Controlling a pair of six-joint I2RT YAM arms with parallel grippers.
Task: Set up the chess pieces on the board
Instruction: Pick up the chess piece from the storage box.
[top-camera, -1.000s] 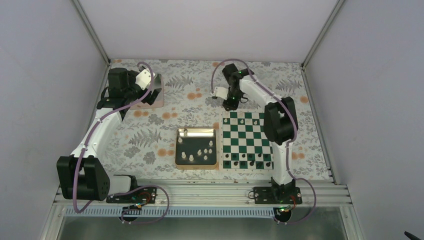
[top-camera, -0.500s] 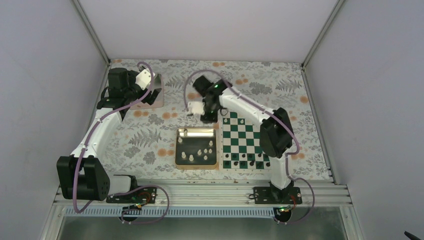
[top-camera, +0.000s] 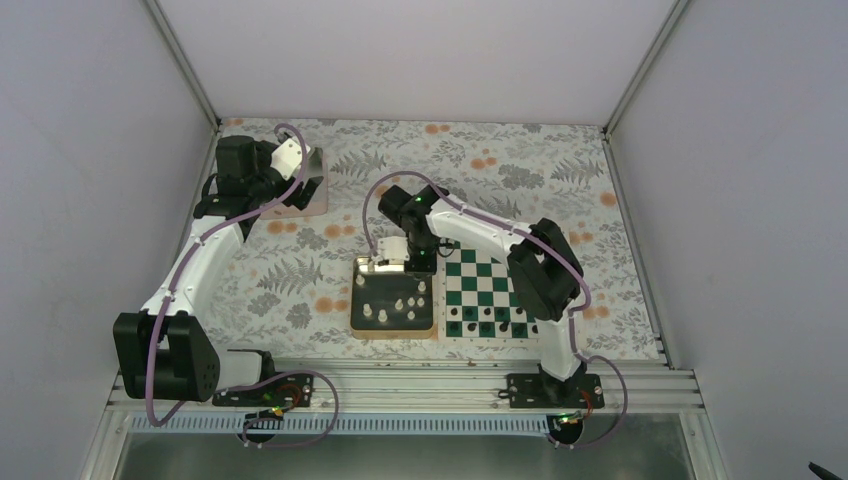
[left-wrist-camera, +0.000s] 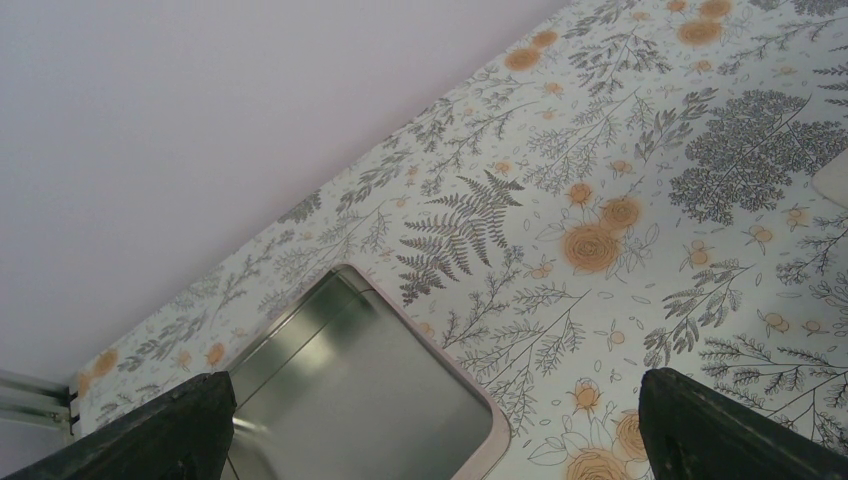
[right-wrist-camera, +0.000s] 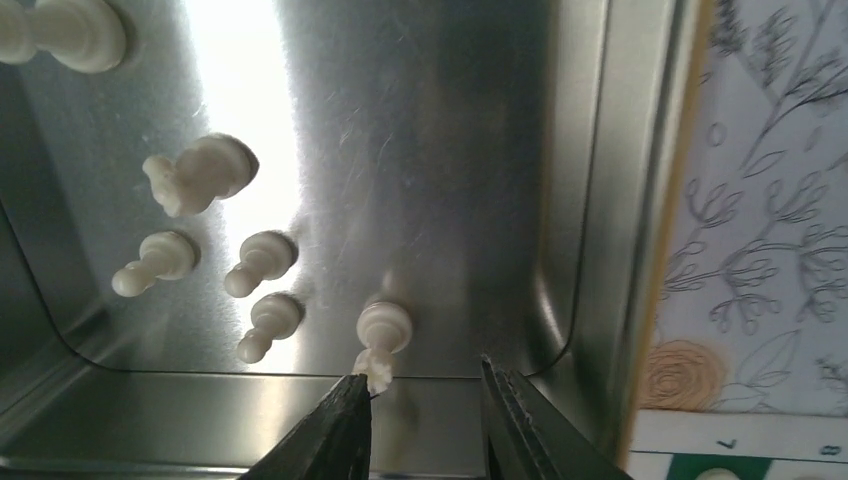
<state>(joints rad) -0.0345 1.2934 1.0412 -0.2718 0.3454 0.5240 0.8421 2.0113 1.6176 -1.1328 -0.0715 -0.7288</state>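
Several tiny white chess pieces (top-camera: 398, 305) stand in the gold-rimmed tray (top-camera: 392, 332) left of the green-and-white board (top-camera: 500, 290). Black pieces (top-camera: 487, 328) line the board's near rows. My right gripper (top-camera: 412, 262) hangs over the tray's far end. In the right wrist view its gripper (right-wrist-camera: 425, 410) is open and empty, jaws a piece-width apart. A white piece (right-wrist-camera: 382, 330) stands just above the left finger (right-wrist-camera: 335, 430), its top touching that fingertip. Other white pieces (right-wrist-camera: 260, 262) stand to the left. My left gripper (top-camera: 290, 190) is open and empty at the far left.
A second metal tray (left-wrist-camera: 360, 390) lies on the floral cloth under my left gripper; it also shows in the top view (top-camera: 312, 195). In the right wrist view the first tray's wall (right-wrist-camera: 610, 200) rises right of the fingers. The board's corner (right-wrist-camera: 730, 455) shows beyond it.
My right arm has swung from the far side of the board leftward and nearer, over the tray with the white pieces. The left arm has not moved.
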